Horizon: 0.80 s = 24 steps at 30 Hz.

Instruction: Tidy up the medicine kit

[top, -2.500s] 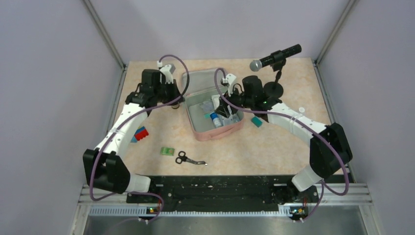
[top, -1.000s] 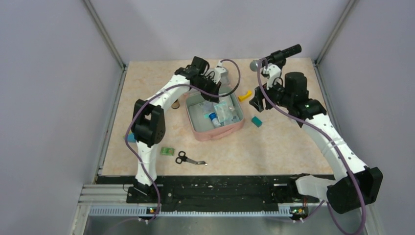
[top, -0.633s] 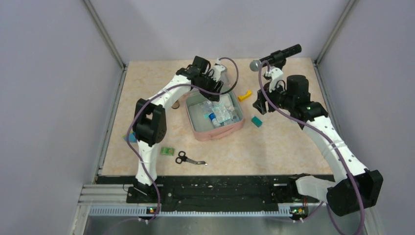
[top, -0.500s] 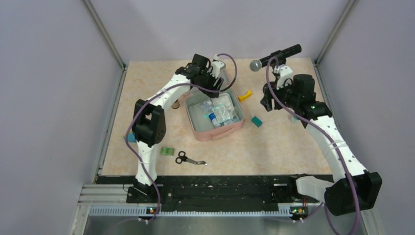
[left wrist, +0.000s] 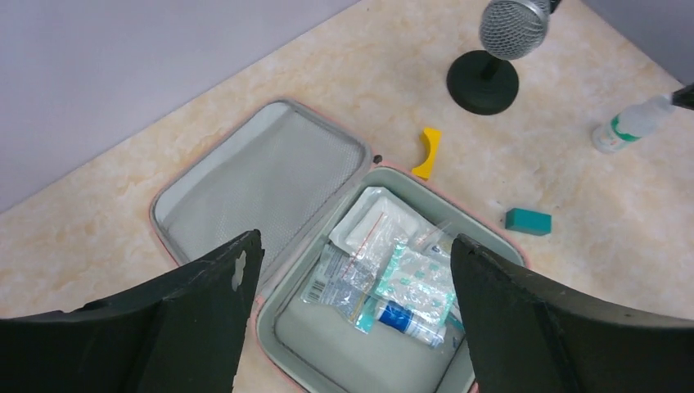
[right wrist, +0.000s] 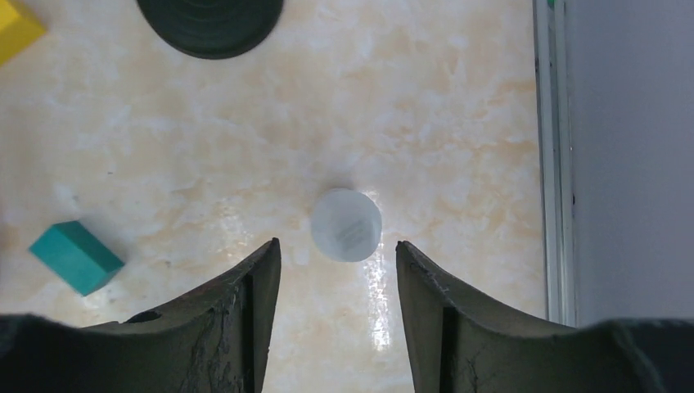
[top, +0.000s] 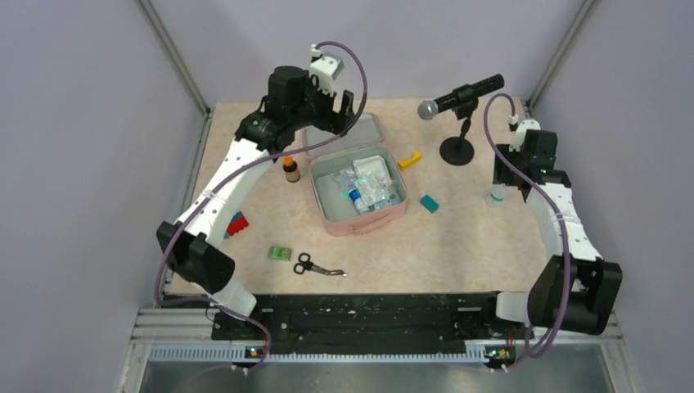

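Note:
The medicine kit [top: 360,224] lies open mid-table, a pink case with its grey mesh lid [left wrist: 262,176] folded back. Clear packets [left wrist: 385,262] and a blue-and-white tube [left wrist: 409,321] fill its right side. My left gripper [top: 347,111] hangs high over the lid's back edge, open and empty; in the left wrist view the left gripper [left wrist: 353,240] frames the kit far below. My right gripper [top: 501,175] is open above a small white-capped bottle [right wrist: 346,224], also seen as the bottle [top: 494,197] near the right edge. The cap sits just beyond the fingertips [right wrist: 270,250], untouched.
A microphone on a black stand [top: 455,149] is at the back right. A yellow piece [top: 410,160] and a teal block [top: 429,203] lie right of the kit. A brown bottle [top: 290,170], red and blue blocks [top: 236,223], a green card [top: 280,253] and scissors [top: 315,265] lie to the left and front.
My left gripper has opened, leaving packets in the kit, and has risen and moved back. My right arm swung right to above the small bottle, its jaws a little narrower.

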Motion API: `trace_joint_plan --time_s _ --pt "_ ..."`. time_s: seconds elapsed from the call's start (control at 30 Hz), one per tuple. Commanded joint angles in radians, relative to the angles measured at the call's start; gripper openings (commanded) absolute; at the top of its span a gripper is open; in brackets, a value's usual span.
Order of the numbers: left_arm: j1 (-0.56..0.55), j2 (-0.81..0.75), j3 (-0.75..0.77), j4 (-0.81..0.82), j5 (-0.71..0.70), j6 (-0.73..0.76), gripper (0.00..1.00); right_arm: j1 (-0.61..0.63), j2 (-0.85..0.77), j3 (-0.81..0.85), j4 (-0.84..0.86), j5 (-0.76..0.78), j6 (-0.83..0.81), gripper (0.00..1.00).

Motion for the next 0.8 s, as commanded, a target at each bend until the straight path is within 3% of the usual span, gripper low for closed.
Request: trace_joint_plan --time_s 0.0,0.13,0.3,0.5,0.77 --pt "0.005 -0.065 -0.092 -0.006 0.114 -0.009 0.85 -0.044 0.073 -0.019 0.075 0.031 -0.090 0.53" --pt "0.007 -0.131 -0.181 -0.012 0.180 0.045 0.79 -0.048 0.128 -0.021 0.109 -0.012 -0.145 0.50" --pt "0.007 -0.140 -0.186 -0.052 0.212 0.039 0.79 -0.048 0.198 0.009 0.110 0.001 -0.137 0.55" --pt "0.007 -0.149 -0.195 -0.056 0.228 0.014 0.79 -0.048 0.271 0.052 0.092 0.001 -0.109 0.50" --pt "0.008 -0.153 -0.193 -0.060 0.218 0.029 0.79 -0.048 0.252 0.050 0.058 0.042 -0.074 0.46"
